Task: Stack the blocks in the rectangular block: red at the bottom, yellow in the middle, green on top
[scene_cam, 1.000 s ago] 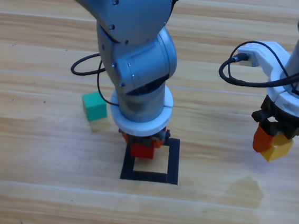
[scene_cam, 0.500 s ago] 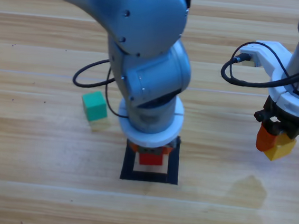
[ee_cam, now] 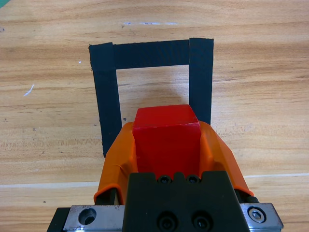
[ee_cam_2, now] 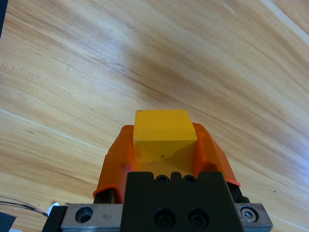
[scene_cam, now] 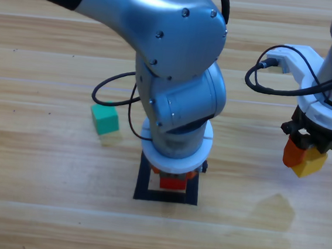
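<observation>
Red cube sat clamped in the left pincer over the black tape square, not yet released. Yellow waited gripped in the right pincer well aside; green lay untouched on the worktop.

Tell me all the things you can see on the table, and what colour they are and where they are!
red cube: one, bright red, held between the left gripper's jaws over the tape square
yellow cube: one, yellow, held between the right gripper's jaws at the right of the table
green cube: one, teal-green, alone on the wood left of the tape square
tape square: one, black outline with bare wood inside, near the table's front middle
table: one, light wood
left gripper: one, orange jaws, shut on the red cube
right gripper: one, orange jaws, shut on the yellow cube
</observation>
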